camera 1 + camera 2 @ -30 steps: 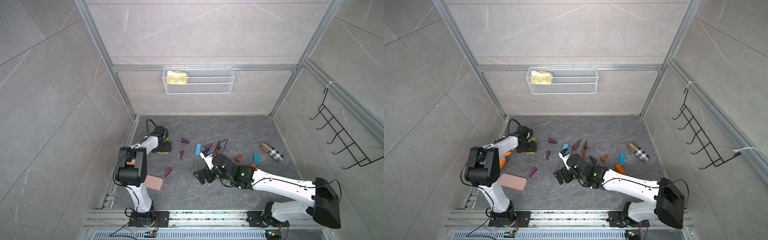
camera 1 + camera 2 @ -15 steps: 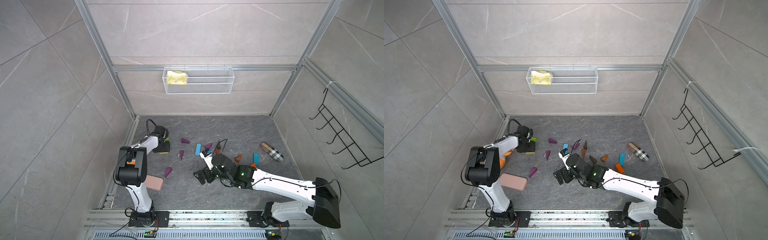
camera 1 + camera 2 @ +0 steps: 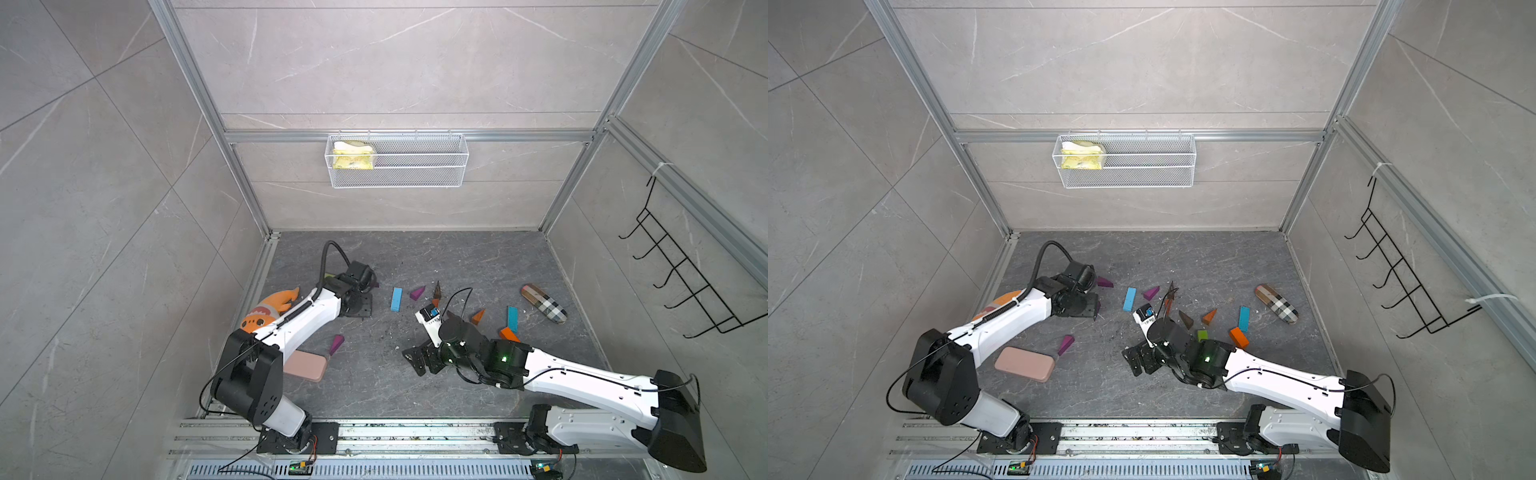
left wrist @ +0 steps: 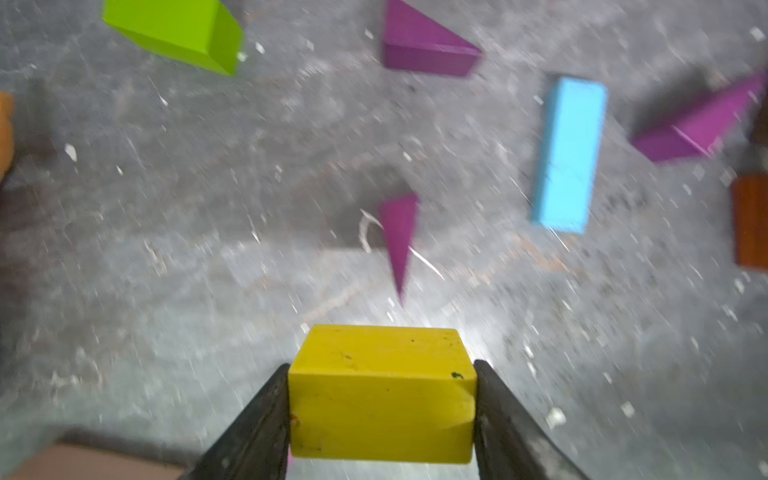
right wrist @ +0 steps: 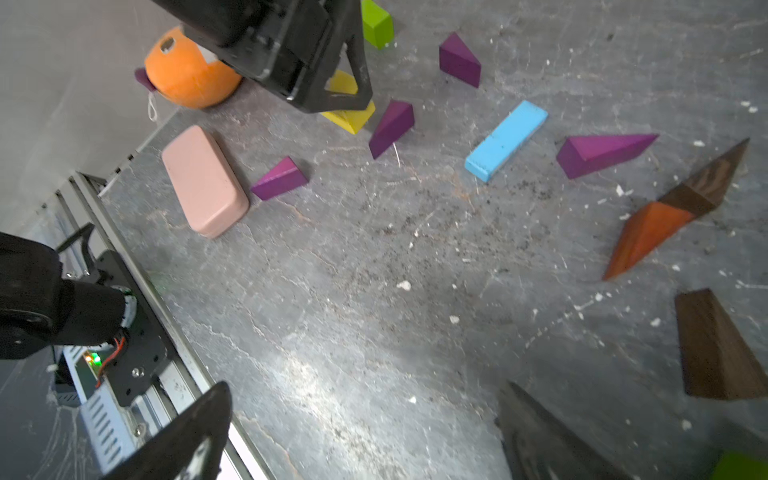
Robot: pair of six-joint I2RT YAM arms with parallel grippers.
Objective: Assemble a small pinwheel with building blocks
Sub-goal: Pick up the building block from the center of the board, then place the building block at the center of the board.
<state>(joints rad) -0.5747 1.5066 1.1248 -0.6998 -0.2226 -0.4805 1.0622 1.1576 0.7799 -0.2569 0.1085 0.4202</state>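
My left gripper is shut on a yellow brick, its two dark fingers pressed against the brick's sides, low over the floor at the back left. Beyond it lie a green brick, purple wedges and a blue bar. My right gripper stands open over bare floor near the middle front, holding nothing. Near it lie brown wedges, an orange wedge, a second blue bar, an orange brick and another green brick.
An orange plush fish lies against the left wall beside my left arm. A pink case sits at the front left and a plaid pouch at the right. A wire basket hangs on the back wall, a hook rack on the right wall.
My left gripper's jaws have closed onto the yellow brick, and the gripper has shifted to the right with it. My right arm has moved slightly to the right.
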